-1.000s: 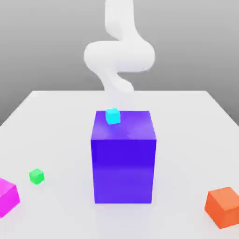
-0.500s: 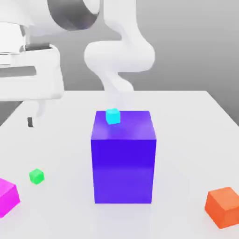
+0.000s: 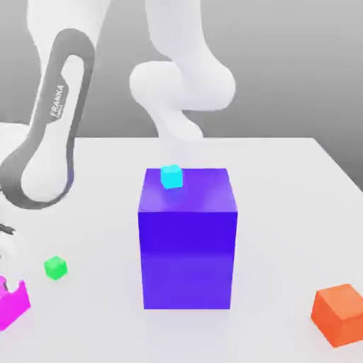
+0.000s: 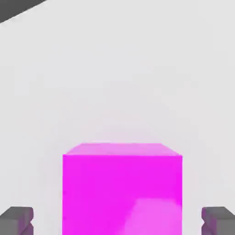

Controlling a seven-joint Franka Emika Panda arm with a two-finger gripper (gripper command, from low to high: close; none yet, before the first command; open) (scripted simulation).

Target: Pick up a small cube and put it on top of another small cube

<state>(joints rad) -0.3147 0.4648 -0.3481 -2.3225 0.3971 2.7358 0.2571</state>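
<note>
Tool (image 4: 117, 222): spread, both fingertips (image 4: 16, 220) flanking the plain bright magenta cube (image 4: 122, 190), not touching | cube on white tabletop (image 3: 283, 213) at exterior view's left edge | you lower straight, then close | tiny green cube (image 3: 55, 267) sits nearby.

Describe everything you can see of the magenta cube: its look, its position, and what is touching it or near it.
The magenta cube is a plain, bright pink block with flat faces and sharp edges, one even colour, no markings. It sits upright on the white table, at the exterior view's left edge, partly cut off there. In the hand view it lies between the two dark fingertips of the open gripper, with a gap on each side, so nothing grips it. The tiny green cube stands close by, apart from it.
</note>
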